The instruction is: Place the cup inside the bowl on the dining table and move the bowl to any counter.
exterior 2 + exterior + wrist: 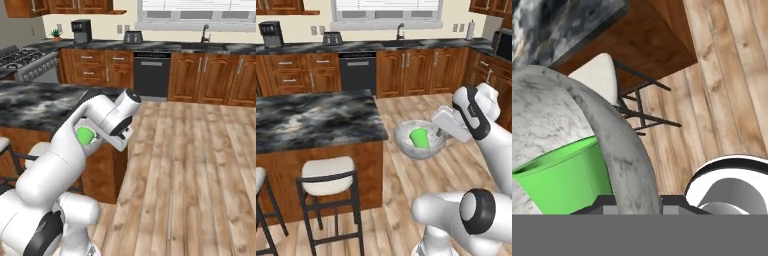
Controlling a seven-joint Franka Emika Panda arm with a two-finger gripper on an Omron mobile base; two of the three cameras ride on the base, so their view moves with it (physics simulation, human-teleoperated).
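the fingers are clamped on the near rim of the bowl, one inside and one outside the wall, though in the hand view their tips are mostly hidden under the rim. the gripper meets the bowl at its right edge in the left base view.

going left to right in the left base view: the dining table with its black-and-white marbled top fills the left side, a white-cushioned stool stands against its near face, and just past the table's right corner the bowl hangs in the air over the wood floor, off the table and tilted a little. the cup sits inside it, leaning toward the side that the gripper holds. right of the bowl come the hand and the white arm. behind, along the far wall, runs the counter with its sink and tap.

in the hand view, the bowl's curved wall arcs down the middle to the fingers, with the cup close on the left, inside the bowl, touching the wall. in the right base view the arm covers most of the bowl, and a patch of the cup shows through.
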